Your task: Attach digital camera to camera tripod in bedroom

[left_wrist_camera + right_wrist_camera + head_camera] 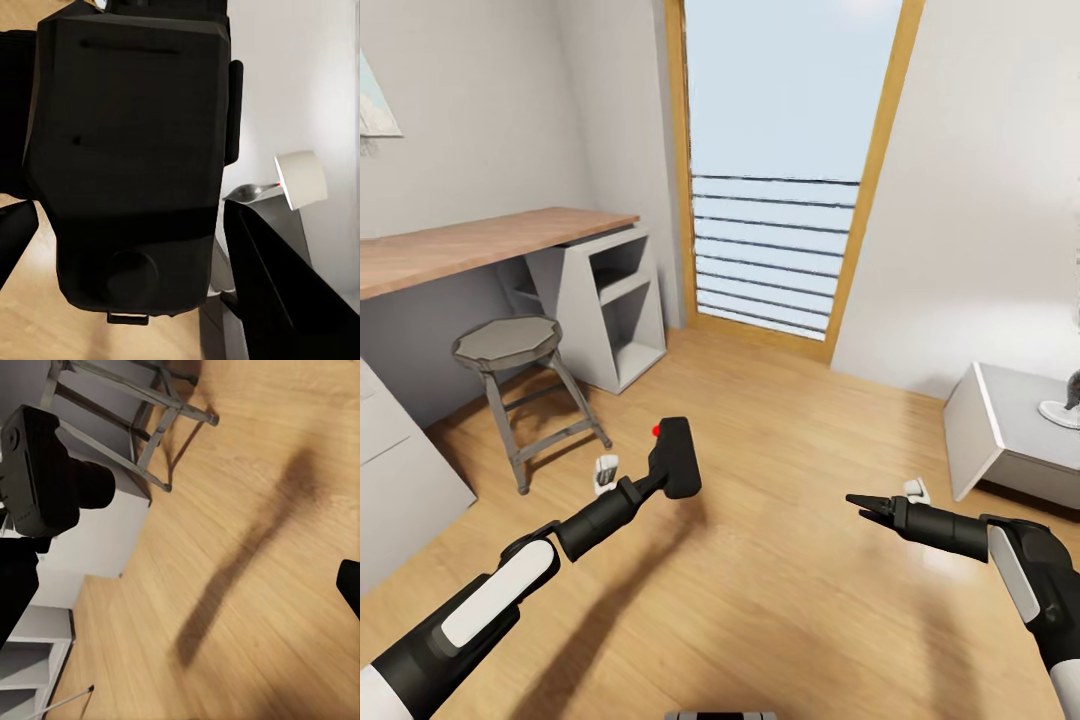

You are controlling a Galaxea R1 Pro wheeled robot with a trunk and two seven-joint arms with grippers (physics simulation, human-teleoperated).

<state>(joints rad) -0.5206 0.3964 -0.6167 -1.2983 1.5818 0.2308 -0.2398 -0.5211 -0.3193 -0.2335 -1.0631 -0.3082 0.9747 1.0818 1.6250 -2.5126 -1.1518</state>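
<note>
A: Where is the digital camera (676, 458)?
B: Centre frame, clamped in the left gripper (656, 468); black, red dot. The left wrist view adds its flat back.
A: Right gripper (863, 503)?
B: Open, empty.

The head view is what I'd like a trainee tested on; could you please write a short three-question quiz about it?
1. True or false: the left claw holds the digital camera.
2. What stands under the wooden desk? A) stool B) bin C) lamp
3. Fill in: the right claw holds ____.

Key: 1 true; 2 A, the stool; 3 nothing.
</note>
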